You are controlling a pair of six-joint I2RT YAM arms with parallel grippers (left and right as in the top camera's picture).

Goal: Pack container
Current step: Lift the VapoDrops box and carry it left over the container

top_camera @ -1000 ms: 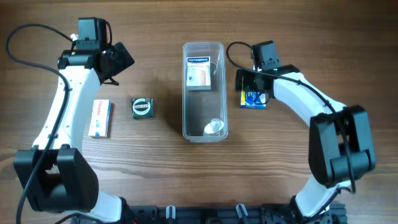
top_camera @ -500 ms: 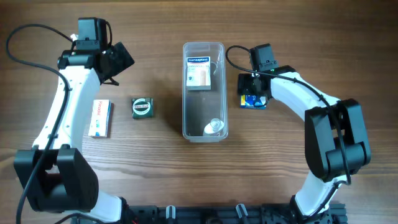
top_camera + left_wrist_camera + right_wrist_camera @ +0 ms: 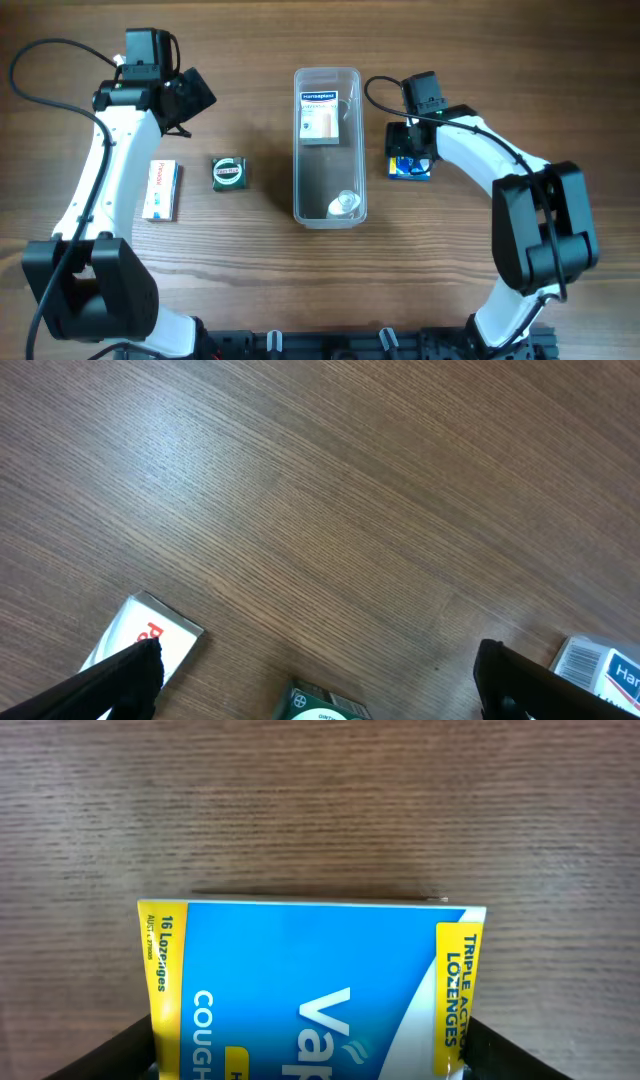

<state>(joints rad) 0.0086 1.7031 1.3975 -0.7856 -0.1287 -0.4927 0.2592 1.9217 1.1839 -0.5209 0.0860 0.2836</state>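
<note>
Clear long container (image 3: pixel 327 182); left fingers (image 3: pixel 105 688) wide, empty; right fingers (image 3: pixel 520 1065) flank lozenge box (image 3: pixel 310 985), grip unclear.

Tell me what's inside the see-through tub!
Inside the tub lies a white box at the far end and a small clear round thing at the near end. Whatever is under the box is covered.
</note>
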